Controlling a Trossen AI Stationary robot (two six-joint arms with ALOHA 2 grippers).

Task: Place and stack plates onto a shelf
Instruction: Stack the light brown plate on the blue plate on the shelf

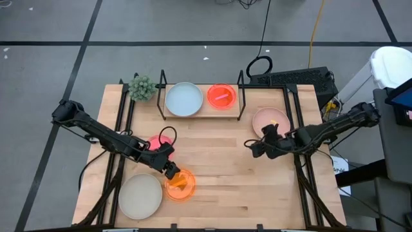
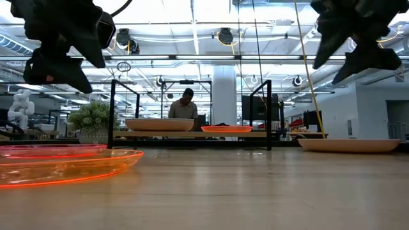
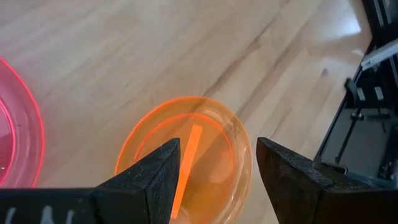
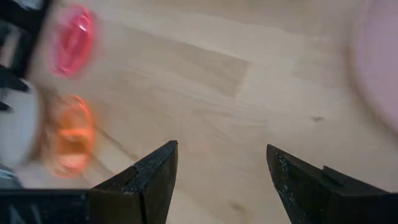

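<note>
The shelf (image 1: 199, 115) stands at the table's far middle, with a light blue plate (image 1: 184, 100) and a neon orange plate (image 1: 221, 96) lying side by side on its board. On the tabletop lie a pale pink plate (image 1: 270, 121) at the right, a neon pink plate (image 1: 159, 142), an orange plate (image 1: 181, 183) and a cream plate (image 1: 140, 196) at the near left. My left gripper (image 3: 214, 162) hovers open above the orange plate (image 3: 186, 155), touching nothing. My right gripper (image 4: 221, 165) hangs open over bare wood left of the pale pink plate (image 4: 379, 62).
A small potted plant (image 1: 141, 87) stands at the far left corner beside the shelf. Black frame rails (image 1: 122, 129) run along the table's left and right sides. A wide stretch of bare wood lies in the middle (image 1: 219, 161). A person (image 2: 185, 105) sits in the room beyond.
</note>
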